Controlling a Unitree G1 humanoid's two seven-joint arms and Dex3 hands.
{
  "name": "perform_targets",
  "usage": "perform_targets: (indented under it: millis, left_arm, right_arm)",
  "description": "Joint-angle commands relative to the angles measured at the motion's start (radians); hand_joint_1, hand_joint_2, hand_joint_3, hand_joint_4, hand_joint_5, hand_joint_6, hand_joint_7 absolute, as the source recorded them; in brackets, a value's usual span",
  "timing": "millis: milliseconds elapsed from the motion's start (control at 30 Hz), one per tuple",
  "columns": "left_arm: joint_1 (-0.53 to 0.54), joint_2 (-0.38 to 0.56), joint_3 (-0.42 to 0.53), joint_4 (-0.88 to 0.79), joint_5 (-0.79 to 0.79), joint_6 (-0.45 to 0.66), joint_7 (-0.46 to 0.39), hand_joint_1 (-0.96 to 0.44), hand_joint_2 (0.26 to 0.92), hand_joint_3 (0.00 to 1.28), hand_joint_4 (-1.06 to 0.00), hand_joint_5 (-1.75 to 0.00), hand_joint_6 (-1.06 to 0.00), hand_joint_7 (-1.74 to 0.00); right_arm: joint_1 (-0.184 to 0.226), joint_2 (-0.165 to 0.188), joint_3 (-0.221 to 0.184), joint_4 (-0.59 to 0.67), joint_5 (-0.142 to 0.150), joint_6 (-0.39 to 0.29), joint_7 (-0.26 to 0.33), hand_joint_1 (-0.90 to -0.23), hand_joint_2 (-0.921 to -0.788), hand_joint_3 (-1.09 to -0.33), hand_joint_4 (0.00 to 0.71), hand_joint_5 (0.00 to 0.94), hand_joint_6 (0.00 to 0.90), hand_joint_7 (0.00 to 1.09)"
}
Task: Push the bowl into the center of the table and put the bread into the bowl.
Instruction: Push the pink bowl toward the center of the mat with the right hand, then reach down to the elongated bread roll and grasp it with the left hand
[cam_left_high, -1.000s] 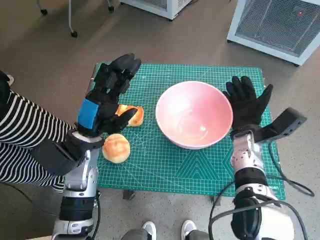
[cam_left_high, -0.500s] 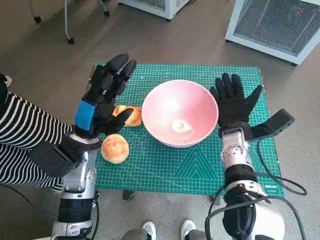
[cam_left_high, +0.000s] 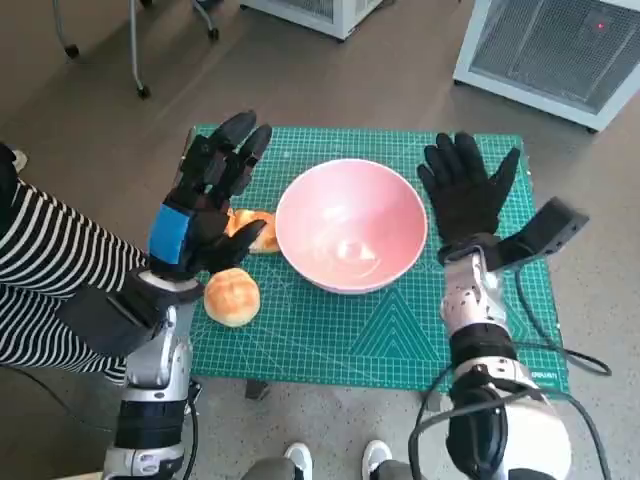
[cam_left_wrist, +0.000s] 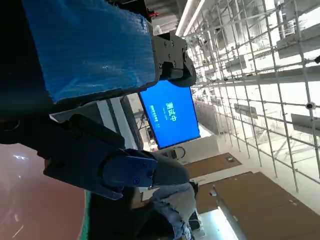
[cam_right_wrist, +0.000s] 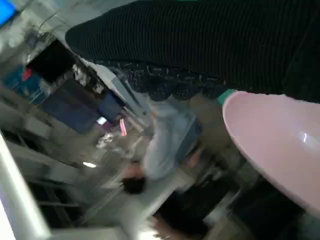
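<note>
One bowl (cam_left_high: 351, 224) mid-table; two bread pieces (cam_left_high: 232, 296) (cam_left_high: 262, 230) at its left. Left hand (cam_left_high: 205, 205), right hand (cam_left_high: 466, 195): fingers spread, holding nothing. Front mat (cam_left_high: 400, 345) strip unoccupied.

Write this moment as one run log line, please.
bowl mid-mat | right hand open beside bowl | left hand open above bread | bowl empty

Left hand (cam_left_wrist: 85, 95) filling upper left, blue tape (cam_left_wrist: 90, 45) across its back, black fingers (cam_left_wrist: 95, 155) spread, gripping nothing. Pink bowl (cam_left_wrist: 35, 200) wall just beside those fingers. Behind: lit blue screen (cam_left_wrist: 170, 117), metal shelving racks (cam_left_wrist: 270, 65), blurred person (cam_left_wrist: 170, 200).
</note>
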Motion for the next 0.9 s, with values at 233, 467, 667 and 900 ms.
perform_targets:
  millis: [233, 467, 667, 900]
  left_arm:
    - [-0.039, -0.025, -0.022, 0.015, 0.012, -0.009, 0.011, -0.68, 0.921, 0.27, -0.27, -0.03, -0.12, -0.47]
    - [-0.076, -0.034, -0.040, 0.026, 0.008, -0.012, 0.004, -0.68, 0.921, 0.28, -0.27, -0.02, -0.10, -0.50]
    - [-0.110, -0.035, -0.047, 0.038, 0.002, -0.017, -0.011, -0.69, 0.921, 0.29, -0.26, -0.01, -0.03, -0.62]
    - [-0.147, -0.036, -0.055, 0.046, -0.005, -0.021, -0.038, -0.69, 0.921, 0.30, -0.25, 0.00, 0.00, -0.66]
  right_arm:
    - [0.115, -0.080, 0.196, -0.142, -0.216, -0.250, -0.007, -0.698, -0.921, -0.856, 0.134, 0.028, 0.146, 0.26]
    - [0.204, -0.077, 0.228, -0.350, -0.180, -0.319, 0.054, -0.742, -0.921, -0.826, 0.153, 0.028, 0.158, 0.28]
    - [0.296, -0.071, 0.266, -0.566, -0.152, -0.313, 0.078, -0.781, -0.921, -0.791, 0.172, 0.028, 0.175, 0.31]
    - [0.378, -0.077, 0.301, -0.724, -0.123, -0.276, 0.108, -0.819, -0.921, -0.759, 0.194, 0.017, 0.163, 0.38]
